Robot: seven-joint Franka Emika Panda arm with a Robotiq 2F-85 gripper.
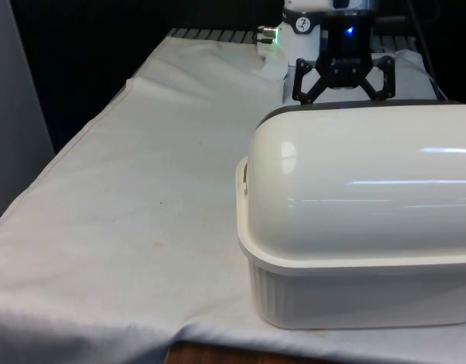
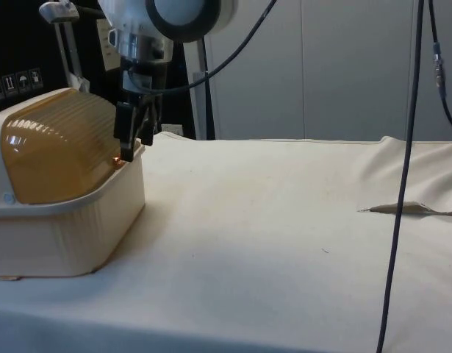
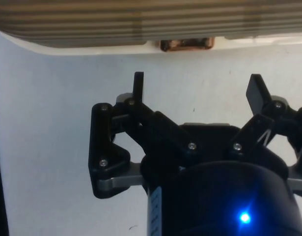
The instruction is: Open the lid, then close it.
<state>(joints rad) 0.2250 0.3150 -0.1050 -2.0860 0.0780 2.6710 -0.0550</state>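
Bread box (image 1: 361, 227) lid (image 2: 56, 147) shut, seemingly; wall signs unreadable.

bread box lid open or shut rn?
Shut. The ribbed lid sits down on the base's rim all along; the gripper is open beside its copper handle, not gripping.

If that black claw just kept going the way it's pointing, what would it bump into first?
Probably the small copper-coloured handle at the lid's lower edge on the bread box. The open gripper points at it, fingers spread to either side; the remaining gap is hard to judge.
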